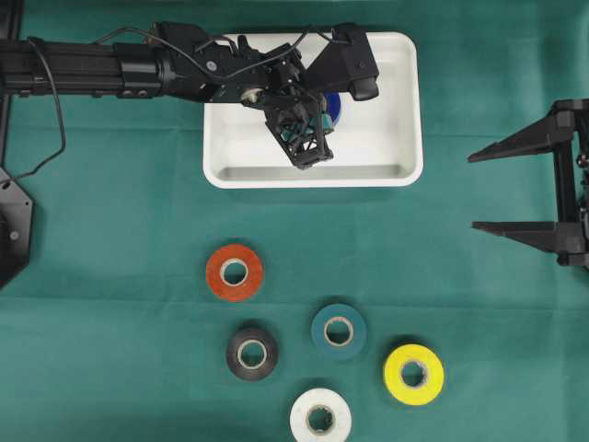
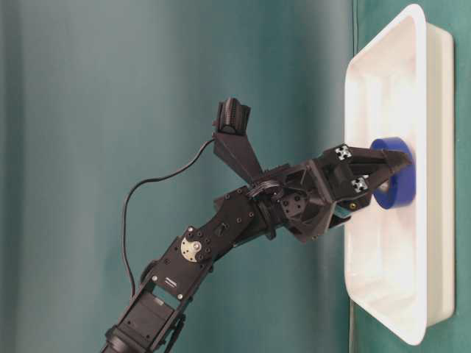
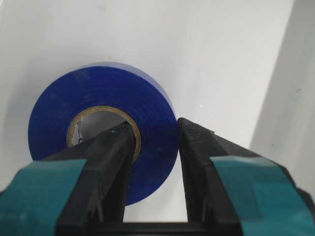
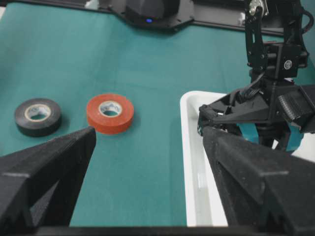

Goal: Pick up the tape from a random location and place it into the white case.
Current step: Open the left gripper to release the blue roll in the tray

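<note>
Green cloth covers the table and carries the white case, a smooth shallow plastic tray with rounded corners. Over it the left gripper pinches the wall of the glossy blue tape, one finger through the core. The right gripper waits agape nearby. Released on edge, the roll might wheel toward the rim.

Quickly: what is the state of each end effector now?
Left end effector: closed on the blue tape, over the white case.
Right end effector: open, holding nothing.
</note>
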Tool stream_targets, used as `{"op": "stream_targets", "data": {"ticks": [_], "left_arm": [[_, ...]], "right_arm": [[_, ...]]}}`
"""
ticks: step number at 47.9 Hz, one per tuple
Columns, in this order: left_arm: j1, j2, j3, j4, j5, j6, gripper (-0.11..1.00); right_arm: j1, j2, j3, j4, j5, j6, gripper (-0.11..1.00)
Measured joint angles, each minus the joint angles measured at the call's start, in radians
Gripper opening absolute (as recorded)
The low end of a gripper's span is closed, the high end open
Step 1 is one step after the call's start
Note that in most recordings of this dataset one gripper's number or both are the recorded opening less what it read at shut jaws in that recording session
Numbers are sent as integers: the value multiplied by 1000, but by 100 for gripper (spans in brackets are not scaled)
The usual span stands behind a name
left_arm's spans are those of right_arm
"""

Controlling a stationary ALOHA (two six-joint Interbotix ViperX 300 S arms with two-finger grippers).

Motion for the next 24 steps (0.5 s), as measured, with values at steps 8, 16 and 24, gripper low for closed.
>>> {"op": "stream_targets", "data": {"ticks": [8,16,24], "left_arm": [[0,0,2,0,17,0,27],[-3,-2,2,0,14,0,73],[-8,-2,2,0,14,3,97]], "right_arm": [[0,0,-2,0,0,0,89],[0,0,-2,0,0,0,89],[0,0,-2,0,2,0,89]]}}
